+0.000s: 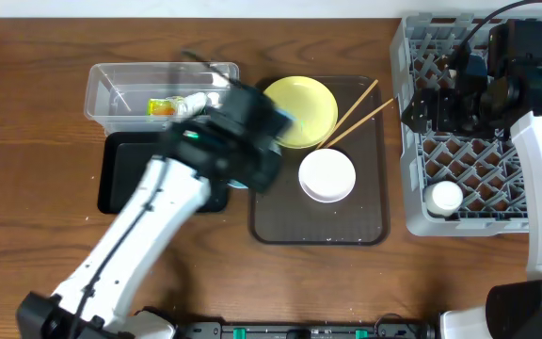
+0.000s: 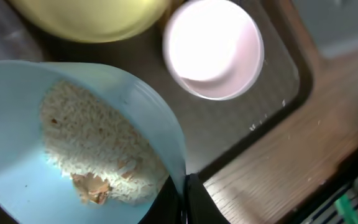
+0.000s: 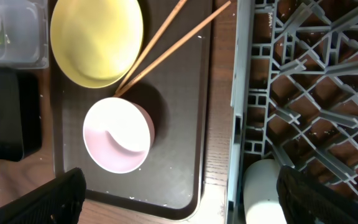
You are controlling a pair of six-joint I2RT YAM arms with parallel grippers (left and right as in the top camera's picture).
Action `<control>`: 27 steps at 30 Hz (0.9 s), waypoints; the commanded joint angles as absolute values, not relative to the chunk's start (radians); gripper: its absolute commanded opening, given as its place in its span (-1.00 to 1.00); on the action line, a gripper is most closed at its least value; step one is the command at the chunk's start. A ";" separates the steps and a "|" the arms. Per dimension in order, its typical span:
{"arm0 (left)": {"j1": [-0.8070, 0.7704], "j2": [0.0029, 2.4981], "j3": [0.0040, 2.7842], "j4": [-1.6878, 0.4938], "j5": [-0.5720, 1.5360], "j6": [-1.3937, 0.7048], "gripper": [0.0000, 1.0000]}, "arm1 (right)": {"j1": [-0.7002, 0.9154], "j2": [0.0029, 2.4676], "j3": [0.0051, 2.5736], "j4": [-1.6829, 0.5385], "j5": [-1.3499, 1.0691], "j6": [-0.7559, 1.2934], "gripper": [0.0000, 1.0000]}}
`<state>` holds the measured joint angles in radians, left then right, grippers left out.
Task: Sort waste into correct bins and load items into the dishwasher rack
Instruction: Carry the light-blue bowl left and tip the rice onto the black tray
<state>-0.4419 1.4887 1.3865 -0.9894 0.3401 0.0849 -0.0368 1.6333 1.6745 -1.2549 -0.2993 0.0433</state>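
Light-blue bowl (image 2: 148,112) rim is pinched in my left jaws, which are closed down on it at the lower edge of my wrist view. One dark finger (image 2: 194,199) shows outside the wall. White-beige rice (image 2: 92,143) lies heaped inside the bowl, with a few tan bits at its near edge. From overhead the arm is blurred, so I can place the bowl only at the left edge of the dark brown serving tray (image 1: 365,212).

My right jaws are spread wide with nothing between them. They hang over the far part of the grey dishwasher rack (image 1: 410,141), which stands on the desk just right of the tray.

On the tray, the yellow plate (image 1: 304,108) sits in the far left corner. The white bowl (image 1: 327,175) sits near the middle; I cannot tell whether it touches the plate. The two wooden chopsticks (image 1: 360,108) run from beside plate and bowl toward the tray's far right corner.

A small white cup (image 1: 443,197) stands in the rack's near part, on the side toward the tray. Left of the tray, the clear tub (image 1: 111,80) holds the green-and-orange wrapper (image 1: 163,106). The black tray (image 1: 120,184) lies just on the tub's near side.
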 commanded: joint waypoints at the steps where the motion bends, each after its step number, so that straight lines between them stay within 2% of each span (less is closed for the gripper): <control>1: -0.271 1.485 1.390 -1.013 0.593 0.133 -0.88 | -0.025 1.621 1.685 -1.252 -0.303 0.044 0.91; 7: 0.061 1.494 1.306 -1.016 0.903 0.240 -0.88 | -0.025 1.621 1.685 -1.253 -0.303 0.044 0.91; 13: 0.292 1.510 1.211 -0.992 1.142 0.293 -0.88 | -0.025 1.621 1.685 -1.252 -0.303 0.044 0.91; 27: 0.527 1.700 1.003 -0.877 1.573 0.310 -0.88 | -0.025 1.621 1.685 -1.252 -0.303 0.043 0.90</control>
